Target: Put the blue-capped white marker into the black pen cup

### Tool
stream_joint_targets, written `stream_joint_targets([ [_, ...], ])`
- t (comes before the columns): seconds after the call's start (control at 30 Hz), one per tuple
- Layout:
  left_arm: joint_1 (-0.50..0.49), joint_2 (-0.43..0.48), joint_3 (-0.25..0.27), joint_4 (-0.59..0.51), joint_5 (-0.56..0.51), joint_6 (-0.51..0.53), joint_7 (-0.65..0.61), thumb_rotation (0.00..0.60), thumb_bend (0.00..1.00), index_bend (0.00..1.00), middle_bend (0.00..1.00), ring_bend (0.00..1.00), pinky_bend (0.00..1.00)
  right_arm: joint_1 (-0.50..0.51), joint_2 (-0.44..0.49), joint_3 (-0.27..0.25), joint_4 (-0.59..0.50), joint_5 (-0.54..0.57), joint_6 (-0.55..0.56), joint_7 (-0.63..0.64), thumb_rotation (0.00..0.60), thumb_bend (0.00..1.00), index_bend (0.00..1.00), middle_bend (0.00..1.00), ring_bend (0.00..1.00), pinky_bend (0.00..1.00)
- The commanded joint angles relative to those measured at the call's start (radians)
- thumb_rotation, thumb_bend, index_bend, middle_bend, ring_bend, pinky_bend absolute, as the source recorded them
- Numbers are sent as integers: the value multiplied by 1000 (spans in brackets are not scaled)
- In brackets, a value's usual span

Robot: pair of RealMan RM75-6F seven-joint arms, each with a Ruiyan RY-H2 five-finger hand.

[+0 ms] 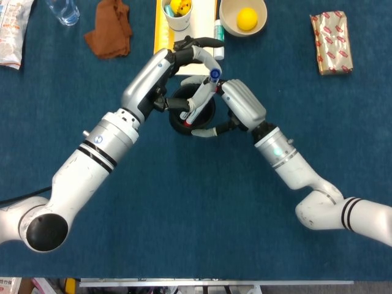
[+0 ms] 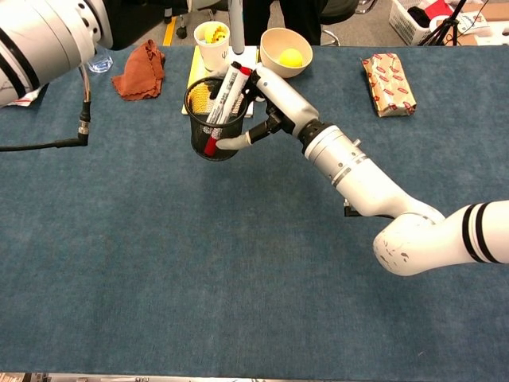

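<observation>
Far left: crinkly printed snack packet [image 1: 10, 30] at the table edge, with a clear plastic bottle [image 1: 62, 11] beside it. Black cable [image 2: 48, 143] hung from the left arm above the blue cloth-covered table [image 1: 196, 208]. Rust-brown crumpled cloth [image 1: 109, 27] sat further right.

Left hand [image 1: 193, 55] reached in over the black mesh pen cup [image 2: 208, 119], fingers curled and pinching the blue-capped white marker [image 1: 214, 74] just under its cap. Marker was about upright, cap up, directly over the cup mouth. Chest view showed only its white body running out of the top of the frame. Could not tell if the lower end was inside the cup or only at rim level; other markers hid it.

Red-capped white markers [image 2: 231, 87] already leaned in the cup. Behind the cup were a yellow flat board [image 1: 159, 27] and a white paper cup [image 1: 177, 15] holding yellow items.

Right hand [image 1: 242, 104] was against the cup's right side, one finger wrapped round the front wall and others at the rim, gripping the cup.

Further right: beige round bowl [image 1: 229, 21] with a yellow ball [image 1: 247, 18] inside. Far right, well apart: a gold-and-red foil-wrapped packet [image 1: 331, 41].
</observation>
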Motion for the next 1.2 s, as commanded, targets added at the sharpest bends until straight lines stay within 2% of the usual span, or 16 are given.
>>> stream_joint_targets([
  [0.03, 1, 1, 1, 0, 2, -1, -1, 600, 496, 434, 172, 68, 170, 0, -1, 0, 2, 0, 0, 0, 600, 0, 426, 557, 504, 451],
  [1.2, 22, 24, 12, 5, -7, 9, 4, 600, 496, 411, 169, 68, 170, -20, 17, -5, -6, 2, 13, 7, 600, 0, 426, 557, 505, 451],
])
